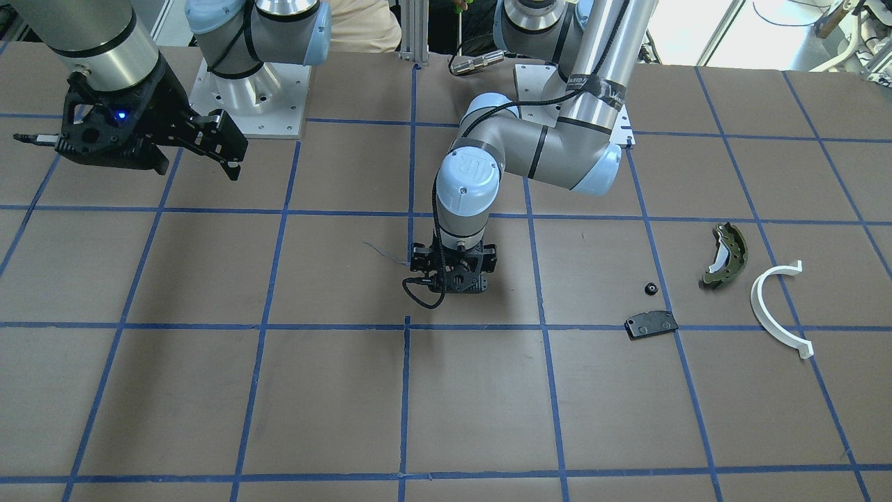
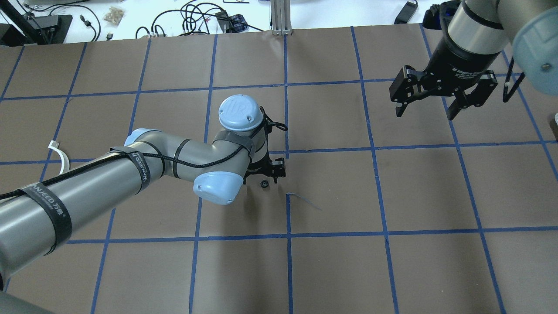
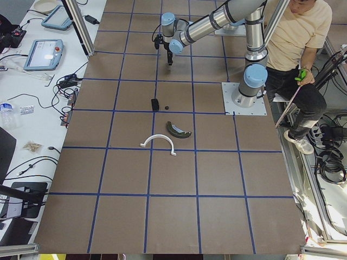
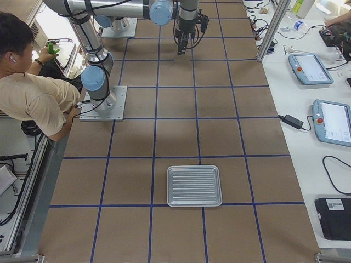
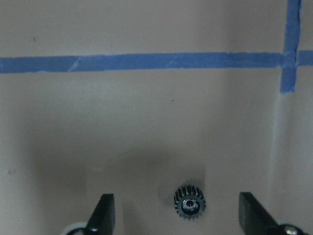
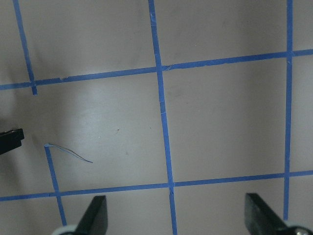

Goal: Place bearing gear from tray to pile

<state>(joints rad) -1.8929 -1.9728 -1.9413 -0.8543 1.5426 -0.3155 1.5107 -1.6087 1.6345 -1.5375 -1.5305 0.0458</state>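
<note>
From the front, the left gripper stands low over the desk, well apart from the pile of olive brake shoe, white half-ring, black plate and small black round part. Overhead, a bearing gear lies just beside that gripper, while the right gripper hangs well apart from it, fingers spread wide and empty. The left wrist view shows the gear between the left fingers, parted wide and gripping nothing.

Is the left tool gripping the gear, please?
No; the gear lies on the table between the open fingers of the left tool, touching neither.
</note>
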